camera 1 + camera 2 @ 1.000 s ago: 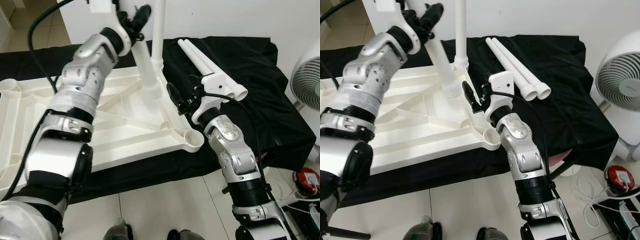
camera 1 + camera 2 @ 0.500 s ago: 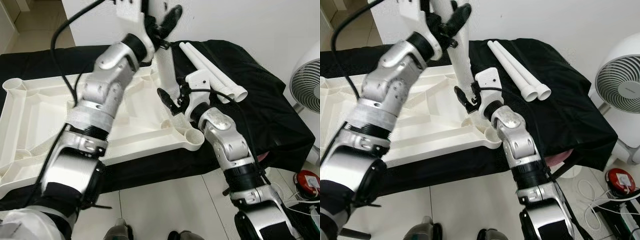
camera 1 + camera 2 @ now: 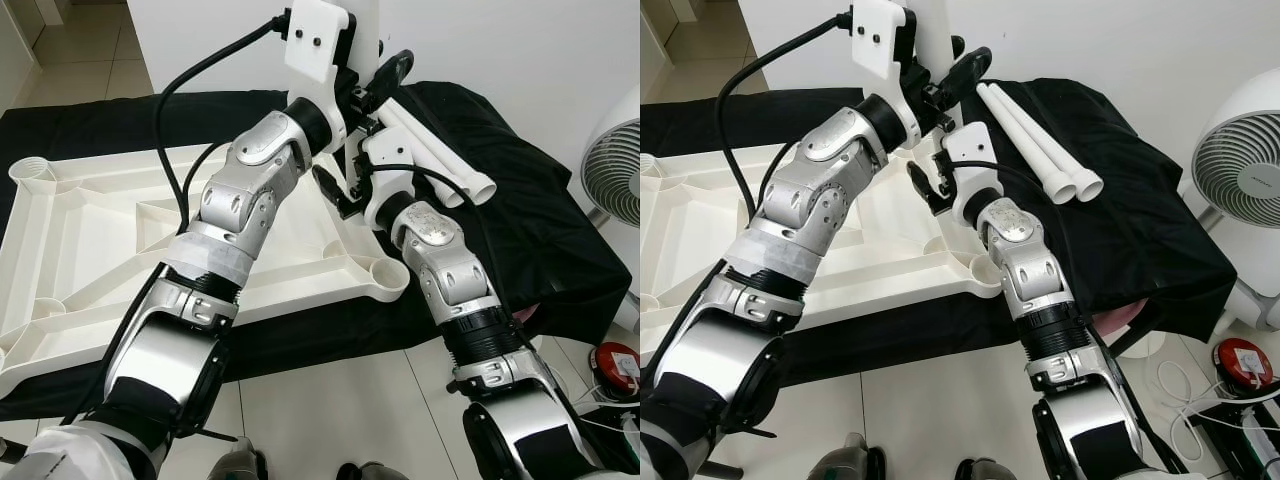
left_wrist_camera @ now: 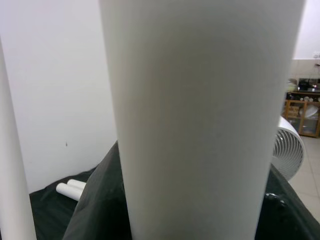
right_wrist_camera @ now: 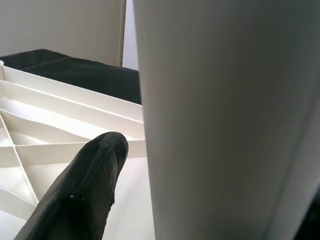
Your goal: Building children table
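Tabletop lies upside down on the black cloth, ribs and corner sockets up. We have both grippers on one white leg held up near its right edge — our left gripper closed on it high up, our right gripper low beside it, one black finger close against the tube, though we cannot tell whether it grips. Two spare legs lie side by side on the cloth — fan at right.
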`<state>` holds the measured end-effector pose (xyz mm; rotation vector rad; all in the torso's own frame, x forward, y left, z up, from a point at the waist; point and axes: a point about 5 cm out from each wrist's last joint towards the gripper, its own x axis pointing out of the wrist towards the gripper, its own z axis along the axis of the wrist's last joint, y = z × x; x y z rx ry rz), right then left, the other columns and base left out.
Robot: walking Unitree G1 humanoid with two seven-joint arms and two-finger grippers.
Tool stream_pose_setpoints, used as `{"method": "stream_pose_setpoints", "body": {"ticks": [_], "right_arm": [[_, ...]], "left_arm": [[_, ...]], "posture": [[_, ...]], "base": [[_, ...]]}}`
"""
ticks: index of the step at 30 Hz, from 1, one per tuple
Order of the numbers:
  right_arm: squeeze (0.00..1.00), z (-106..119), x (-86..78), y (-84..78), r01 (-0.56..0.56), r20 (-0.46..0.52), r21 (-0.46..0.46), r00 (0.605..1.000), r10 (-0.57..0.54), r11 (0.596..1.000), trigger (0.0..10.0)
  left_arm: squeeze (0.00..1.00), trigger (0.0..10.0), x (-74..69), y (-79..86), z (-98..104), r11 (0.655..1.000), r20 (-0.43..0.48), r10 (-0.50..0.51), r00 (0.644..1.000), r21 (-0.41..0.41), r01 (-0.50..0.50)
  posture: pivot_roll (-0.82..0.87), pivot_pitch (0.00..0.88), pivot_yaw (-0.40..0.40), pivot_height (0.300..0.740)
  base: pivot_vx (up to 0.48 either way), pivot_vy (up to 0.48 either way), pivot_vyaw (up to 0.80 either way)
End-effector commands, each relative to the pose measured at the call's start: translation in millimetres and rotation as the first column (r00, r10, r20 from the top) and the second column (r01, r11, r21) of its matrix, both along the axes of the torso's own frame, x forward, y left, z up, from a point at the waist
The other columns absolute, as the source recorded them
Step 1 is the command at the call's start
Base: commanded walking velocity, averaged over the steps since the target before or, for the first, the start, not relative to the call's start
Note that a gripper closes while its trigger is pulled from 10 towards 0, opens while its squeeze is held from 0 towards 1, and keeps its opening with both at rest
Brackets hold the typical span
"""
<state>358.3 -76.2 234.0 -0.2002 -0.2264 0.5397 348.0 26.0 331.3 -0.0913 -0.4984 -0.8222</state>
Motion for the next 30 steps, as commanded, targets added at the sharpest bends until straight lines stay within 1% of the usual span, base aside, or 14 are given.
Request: {"method": "stream_pose_setpoints", "body": {"ticks": [1, 14, 15, 16, 17, 18, 19, 26, 27, 28, 29, 30], "right_arm": [[0.0, 1.1, 2.3, 0.0, 0.011, 0.012, -0.019, 1.0, -0.011, 1.0, 10.0], [0.0, -3.7, 4.8, -0.2, 0.024, -0.001, -0.022, 1.0, -0.024, 0.999, 10.0], [0.0, -2.6, 4.8, 0.5, 0.019, 0.007, -0.021, 1.0, -0.019, 1.0, 4.6], [0.0, -2.6, 4.8, 0.5, 0.019, 0.007, -0.021, 1.0, -0.019, 1.0, 4.6], [0.0, -1.4, 5.0, 1.1, 0.017, 0.012, -0.018, 1.0, -0.016, 1.0, 2.3], [0.0, -1.4, 5.0, 1.1, 0.017, 0.012, -0.018, 1.0, -0.016, 1.0, 2.3], [0.0, 1.6, 5.8, 1.2, 0.018, 0.027, -0.014, 0.999, -0.018, 1.0, 0.0], [0.0, 2.8, 5.8, 1.4, 0.018, 0.026, 0.005, 1.0, -0.018, 1.0, 0.0], [0.0, 2.2, 5.4, 1.9, 0.015, 0.019, 0.014, 1.0, -0.015, 1.0, 2.3], [0.0, 2.2, 5.4, 1.9, 0.015, 0.019, 0.014, 1.0, -0.015, 1.0, 2.3], [0.0, 1.3, 5.1, 2.5, 0.016, 0.002, 0.043, 1.0, -0.016, 0.999, 10.0], [0.0, 0.7, 4.8, 2.9, 0.02, -0.01, 0.064, 1.0, -0.02, 0.998, 10.0]], "left_arm": [[0.0, 10.0, -3.4, -4.6, 1.5, 1.0, 0.014, -0.017, 1.0, 0.015, 0.017], [0.0, 10.0, -6.0, -7.0, 4.8, 1.0, 0.038, -0.015, 0.999, 0.022, 0.014], [0.0, 10.0, -6.7, -7.7, 4.5, 1.0, 0.04, -0.015, 0.999, 0.025, 0.014], [0.0, 10.0, -6.7, -7.7, 4.5, 1.0, 0.04, -0.015, 0.999, 0.025, 0.014], [0.0, 10.0, -7.3, -8.4, 4.2, 1.0, 0.041, -0.016, 0.999, 0.027, 0.015], [0.0, 10.0, -7.3, -8.4, 4.2, 1.0, 0.041, -0.016, 0.999, 0.027, 0.015], [0.0, 10.0, -8.1, -9.7, 3.1, 0.999, 0.043, -0.016, 0.999, 0.033, 0.015], [0.0, 10.0, -11.0, -13.0, -0.1, 0.998, 0.049, -0.036, 0.998, 0.051, 0.034], [0.0, 10.0, -12.6, -14.3, -1.3, 0.997, 0.047, -0.055, 0.997, 0.054, 0.053], [0.0, 10.0, -12.6, -14.3, -1.3, 0.997, 0.047, -0.055, 0.997, 0.054, 0.053], [1.0, 10.0, -14.3, -15.1, -3.4, 0.996, 0.036, -0.081, 0.996, 0.052, 0.079], [1.0, 10.0, -15.8, -15.7, -5.6, 0.993, 0.024, -0.105, 0.994, 0.052, 0.104]], "posture": [[0.01, 0.0, -0.003, 0.74], [0.01, 0.0, -0.002, 0.74], [0.01, 0.0, -0.003, 0.74], [0.01, 0.0, -0.003, 0.74], [0.01, 0.0, -0.002, 0.74], [0.01, 0.0, -0.002, 0.74], [0.01, 0.0, -0.002, 0.74], [0.01, 0.0, -0.002, 0.74], [0.01, 0.0, -0.002, 0.74], [0.01, 0.0, -0.002, 0.74], [0.01, 0.0, -0.002, 0.74], [0.01, 0.0, -0.003, 0.74]], "base": [[0.0, 0.0, 0.0], [0.0, 0.0, 0.0], [0.0, 0.0, 0.0], [0.0, 0.0, 0.0], [0.0, 0.0, 0.0], [0.0, 0.0, 0.0], [0.0, 0.0, 0.0], [0.0, 0.0, 0.0], [0.0, 0.0, 0.0], [0.0, 0.0, 0.0], [0.0, 0.0, 0.0], [0.0, 0.0, 0.0]]}}
